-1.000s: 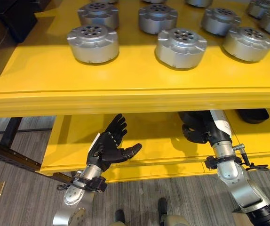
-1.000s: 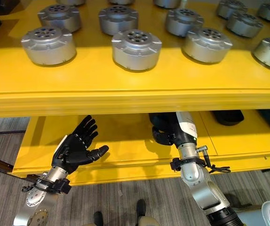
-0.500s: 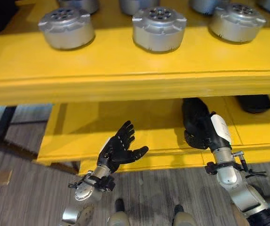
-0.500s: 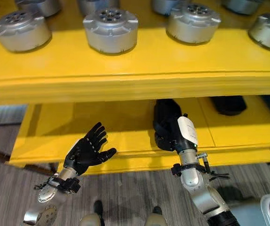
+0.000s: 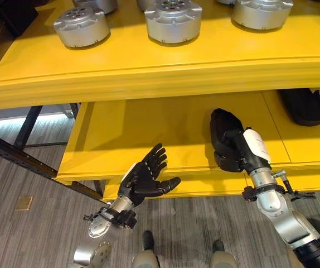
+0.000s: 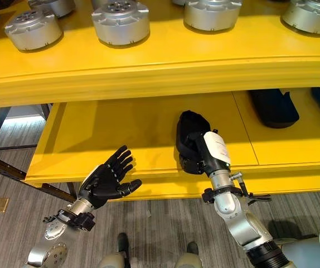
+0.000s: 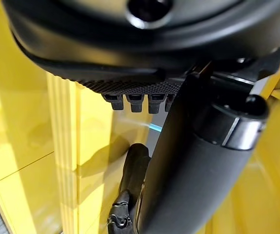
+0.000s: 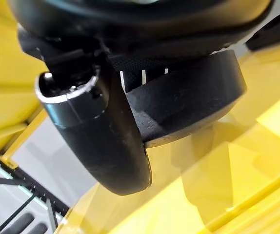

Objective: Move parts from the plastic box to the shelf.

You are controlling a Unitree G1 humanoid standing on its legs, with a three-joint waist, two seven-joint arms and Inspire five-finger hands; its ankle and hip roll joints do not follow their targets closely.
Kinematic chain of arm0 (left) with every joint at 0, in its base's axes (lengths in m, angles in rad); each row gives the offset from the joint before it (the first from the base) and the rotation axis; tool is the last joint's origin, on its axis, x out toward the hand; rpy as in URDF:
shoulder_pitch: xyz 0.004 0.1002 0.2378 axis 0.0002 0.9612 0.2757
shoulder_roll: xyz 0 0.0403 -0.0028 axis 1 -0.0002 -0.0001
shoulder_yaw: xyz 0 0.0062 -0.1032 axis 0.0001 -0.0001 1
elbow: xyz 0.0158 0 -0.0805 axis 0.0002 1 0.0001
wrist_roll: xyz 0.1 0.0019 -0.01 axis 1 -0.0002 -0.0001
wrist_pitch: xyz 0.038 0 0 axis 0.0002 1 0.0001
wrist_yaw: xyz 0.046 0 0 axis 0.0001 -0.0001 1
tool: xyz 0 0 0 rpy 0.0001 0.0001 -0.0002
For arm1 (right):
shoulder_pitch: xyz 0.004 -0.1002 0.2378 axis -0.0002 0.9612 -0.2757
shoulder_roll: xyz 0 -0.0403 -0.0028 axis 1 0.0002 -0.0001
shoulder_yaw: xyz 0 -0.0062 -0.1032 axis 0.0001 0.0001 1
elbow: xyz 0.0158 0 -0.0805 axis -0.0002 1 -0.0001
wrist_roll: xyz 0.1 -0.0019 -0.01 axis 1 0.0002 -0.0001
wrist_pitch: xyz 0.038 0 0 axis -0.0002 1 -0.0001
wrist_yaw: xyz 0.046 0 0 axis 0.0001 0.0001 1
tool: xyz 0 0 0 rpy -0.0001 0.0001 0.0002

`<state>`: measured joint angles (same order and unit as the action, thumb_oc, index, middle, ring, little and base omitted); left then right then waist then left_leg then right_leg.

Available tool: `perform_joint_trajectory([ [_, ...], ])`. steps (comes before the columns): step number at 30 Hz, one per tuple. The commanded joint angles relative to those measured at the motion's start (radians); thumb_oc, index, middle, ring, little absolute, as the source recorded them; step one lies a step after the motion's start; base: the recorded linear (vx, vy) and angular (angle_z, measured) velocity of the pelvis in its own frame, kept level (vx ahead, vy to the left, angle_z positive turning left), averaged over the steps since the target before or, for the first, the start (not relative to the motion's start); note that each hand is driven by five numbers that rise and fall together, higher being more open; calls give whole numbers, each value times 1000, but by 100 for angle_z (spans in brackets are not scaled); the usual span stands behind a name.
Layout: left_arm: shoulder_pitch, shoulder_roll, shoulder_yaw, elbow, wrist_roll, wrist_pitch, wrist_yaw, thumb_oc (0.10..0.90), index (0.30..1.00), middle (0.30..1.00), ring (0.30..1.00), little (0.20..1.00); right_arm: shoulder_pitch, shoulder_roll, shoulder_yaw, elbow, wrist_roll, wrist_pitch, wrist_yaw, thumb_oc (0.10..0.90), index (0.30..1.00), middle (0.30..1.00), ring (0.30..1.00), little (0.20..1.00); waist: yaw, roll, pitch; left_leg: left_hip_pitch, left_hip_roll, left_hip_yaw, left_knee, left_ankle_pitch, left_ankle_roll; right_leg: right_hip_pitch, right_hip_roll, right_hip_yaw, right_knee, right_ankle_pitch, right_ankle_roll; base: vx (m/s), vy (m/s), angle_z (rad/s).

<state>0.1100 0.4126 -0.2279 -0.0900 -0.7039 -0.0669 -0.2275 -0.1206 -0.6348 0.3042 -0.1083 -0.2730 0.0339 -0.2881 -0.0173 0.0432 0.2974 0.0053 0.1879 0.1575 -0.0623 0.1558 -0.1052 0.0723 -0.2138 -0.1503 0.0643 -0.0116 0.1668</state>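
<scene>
The left hand [image 5: 145, 178] hangs in front of the lower shelf's [image 5: 149, 134] front edge with its fingers [image 5: 156, 159] spread straight and its thumb out to the side; it holds nothing, palm turned inward. Beyond these fingertips the yellow lower shelf surface lies bare.

Above both hands, the upper shelf [image 5: 165, 61] carries silver round parts [image 5: 173, 20] standing in rows, each upright and apart from its neighbours.

The right hand [image 6: 196, 148] reaches onto the lower shelf. Its fingers are curled round a black elongated part [image 8: 189, 100], with the thumb [image 8: 101, 141] pressed against the part's side wall. In the eye views the part [image 5: 222, 125] shows as a dark mass past the fingertips, low over the lower shelf near its front edge; whether it touches the surface cannot be told.

Further to the right of that hand, well apart from its fingers, a dark flat object [image 5: 304, 106] lies on the lower shelf.
</scene>
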Motion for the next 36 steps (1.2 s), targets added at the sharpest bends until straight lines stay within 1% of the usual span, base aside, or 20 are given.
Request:
perform_joint_trajectory([
  [1,-48,18,33,-109,-50,-47,-37,900,1000,1000,1000,1000,-172,-9,-12,-92,-52,-53,-57,400,300,300,300,300,19,-36,-105,41,45,4,25,-59,-6,-18,18,-8,107,-63,-66,0,0,0],
  [2,-48,18,33,-109,-50,-47,-37,900,1000,1000,1000,1000,-172,-9,-12,-92,-52,-53,-57,400,300,300,300,300,19,-36,-105,41,45,4,25,-59,-6,-18,18,-8,107,-63,-66,-55,-98,1],
  [3,-48,22,30,-103,-105,-20,-37,900,1000,1000,1000,1000,-175,-6,-11,-91,-72,-69,-78,400,300,300,300,300,23,-43,-104,39,36,5,36,-73,0,-19,19,-9,107,-62,-62,-75,-141,3],
  [4,-49,20,31,-105,-115,-17,-44,900,1000,1000,1000,1000,-169,-7,-14,-101,-82,-67,-80,400,300,300,300,300,26,-46,-101,33,34,3,45,-77,2,-23,21,-13,116,-66,-62,-117,-265,1],
  [5,-54,17,28,-116,-91,-20,-44,900,1000,1000,1000,1000,-172,-4,-13,-97,-75,-43,-68,400,300,300,300,300,35,-49,-92,22,39,-9,54,-73,1,-30,26,-24,141,-79,-70,-77,-244,1],
  [6,-47,14,26,-125,-86,-19,-30,900,1000,1000,1000,1000,-174,-1,-13,-77,-61,-46,-72,400,300,300,300,300,41,-47,-87,25,50,-19,33,-53,-4,-29,35,-29,148,-88,-79,-50,-188,1],
  [7,-47,14,26,-126,-86,-18,-29,900,1000,1000,1000,1000,-175,-1,-12,-77,-61,-47,-72,400,300,300,300,300,40,-46,-86,26,50,-19,30,-51,-5,-28,36,-30,149,-88,-80,-4,-114,5],
  [9,-25,3,30,-136,-122,-14,-26,900,1000,1000,1000,1000,-146,-5,-29,-89,-59,-56,-75,400,300,300,300,300,45,-45,-84,9,78,-31,-21,11,-28,-15,50,-29,123,-86,-88,-27,-107,16],
  [10,-22,-5,33,-139,-112,-12,-46,900,1000,1000,1000,1000,-129,-3,-39,-103,-65,-43,-74,400,300,300,300,300,45,-49,-80,-25,81,-28,-9,26,-34,-1,52,-25,105,-79,-90,-143,-40,21],
  [11,-23,-10,39,-142,-103,-19,-72,900,1000,1000,1000,1000,-116,-4,-52,-98,-70,-60,-65,400,300,300,300,300,32,-59,-76,-30,43,2,74,-39,-6,0,43,-13,85,-67,-88,-185,39,22],
  [13,-28,-9,39,-149,-83,-53,-77,900,1000,1000,1000,1000,-113,-14,-58,-83,-76,-114,-72,400,300,300,300,300,19,-73,-85,-19,-22,15,146,-133,28,-20,28,26,44,-17,-72,-195,122,12],
  [15,-40,-4,42,-149,-82,-43,-75,900,1000,1000,1000,1000,-102,-12,-64,-85,-88,-135,-87,400,300,300,300,300,10,-70,-90,8,-32,24,104,-130,35,-46,27,25,38,5,-58,-56,165,-16],
  [17,-45,8,36,-128,-71,-32,-61,900,1000,1000,1000,1000,-114,1,-46,-61,-88,-127,-103,400,300,300,300,300,8,-72,-97,42,-39,27,64,-122,45,-48,29,31,25,28,-49,70,124,2],
  [19,-39,12,32,-115,-79,-20,-70,900,1000,1000,1000,1000,-126,8,-30,-45,-90,-118,-124,400,300,300,300,300,19,-78,-110,71,-47,27,23,-116,51,-41,26,24,-2,52,-35,83,34,6],
  [21,-22,17,34,-114,-78,-8,-85,900,1000,1000,1000,1000,-140,15,-27,-24,-92,-128,-112,400,300,300,300,300,35,-85,-123,96,-41,49,-9,-112,50,-25,21,-10,-24,58,-28,81,7,7],
  [22,-7,17,35,-115,-94,-3,-86,900,1000,1000,1000,1000,-146,12,-32,-18,-62,-136,-94,400,300,300,300,300,45,-90,-129,105,-40,56,-19,-114,50,-14,17,-27,-42,65,-23,73,-3,4],
  [29,15,14,34,-128,-77,40,-82,900,1000,1000,1000,1000,-192,-1,-44,16,-41,-99,-65,400,300,300,300,300,74,-110,-136,116,-42,69,-25,-125,45,21,25,-66,-64,51,-29,61,-48,10],
  [30,14,17,30,-128,-73,52,-83,900,1000,1000,1000,1000,-214,-6,-46,30,-40,-80,-65,400,300,300,300,300,84,-118,-130,113,-41,65,-21,-122,45,25,33,-72,-53,38,-37,48,-103,10],
  [34,2,31,29,-129,-67,72,-88,900,1000,1000,1000,1000,-258,-13,-46,59,-44,-68,-69,400,300,300,300,300,98,-131,-115,96,-36,56,-11,-114,42,21,45,-75,-33,25,-45,11,-130,1],
  [36,-13,45,26,-129,-65,86,-89,900,1000,1000,1000,1000,-282,-16,-48,63,-33,-46,-79,400,300,300,300,300,107,-139,-100,71,-34,46,12,-114,40,11,53,-72,-14,16,-50,-57,-184,5],
])
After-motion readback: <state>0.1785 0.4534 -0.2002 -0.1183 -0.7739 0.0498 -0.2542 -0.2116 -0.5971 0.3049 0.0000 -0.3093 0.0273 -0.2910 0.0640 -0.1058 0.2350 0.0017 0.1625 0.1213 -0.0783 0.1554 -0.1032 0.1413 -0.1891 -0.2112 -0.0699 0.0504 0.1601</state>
